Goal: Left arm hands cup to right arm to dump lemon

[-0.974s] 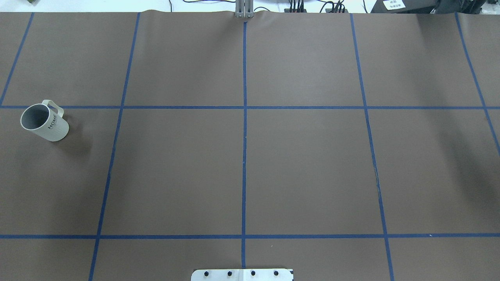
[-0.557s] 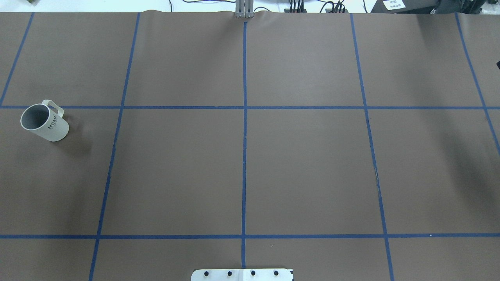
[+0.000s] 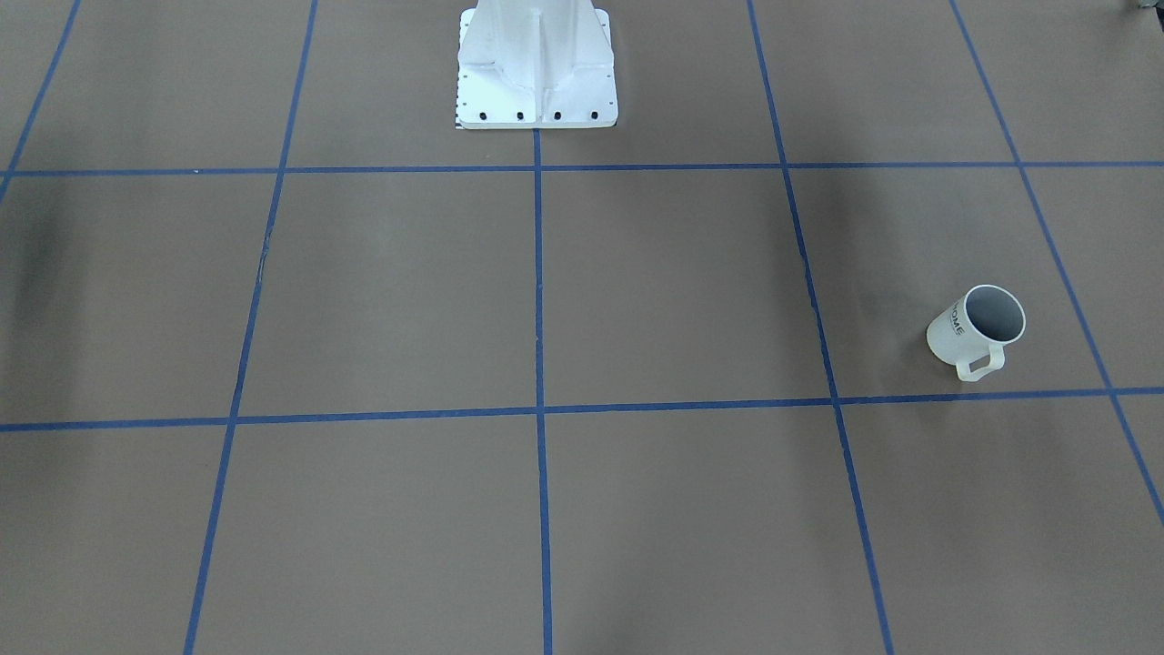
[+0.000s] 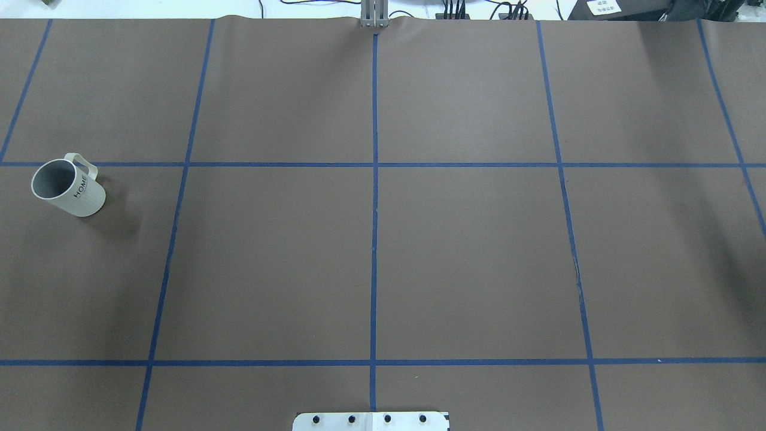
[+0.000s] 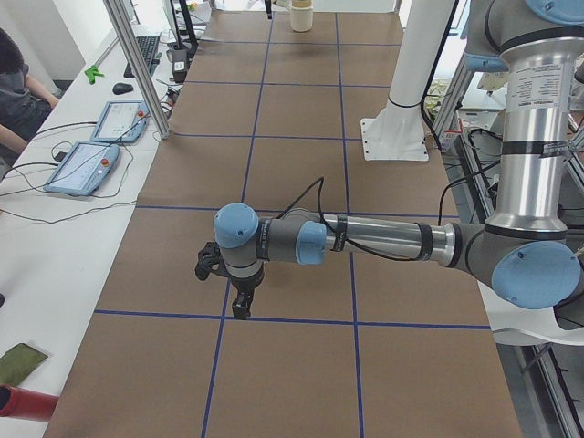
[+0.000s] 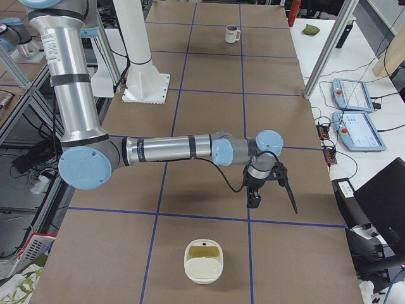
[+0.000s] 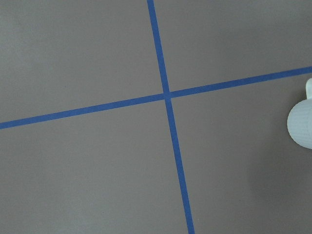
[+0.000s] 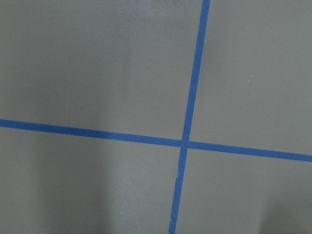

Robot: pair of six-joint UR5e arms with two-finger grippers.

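The cup (image 4: 67, 185), a white ribbed mug lettered "HOME", stands upright at the table's far left, handle to the back. It also shows in the front view (image 3: 975, 329), far off in the right-side view (image 6: 232, 33), and at the right edge of the left wrist view (image 7: 301, 124). Its inside looks grey and no lemon shows in it. The left gripper (image 5: 222, 290) hangs on its arm above the table; the arm hides the cup there. The right gripper (image 6: 272, 193) hangs above the table's right part. I cannot tell whether either is open or shut.
A white rounded container (image 6: 204, 260) with an olive-yellow inside sits at the table's right end. The white robot pedestal (image 3: 536, 64) stands at the middle front. Tablets (image 5: 87, 164) and cables lie on the side bench, where a person (image 5: 18, 91) sits.
The cup has not moved. A small dark tip that showed at the overhead view's right edge 0.6 s ago is out of view now.
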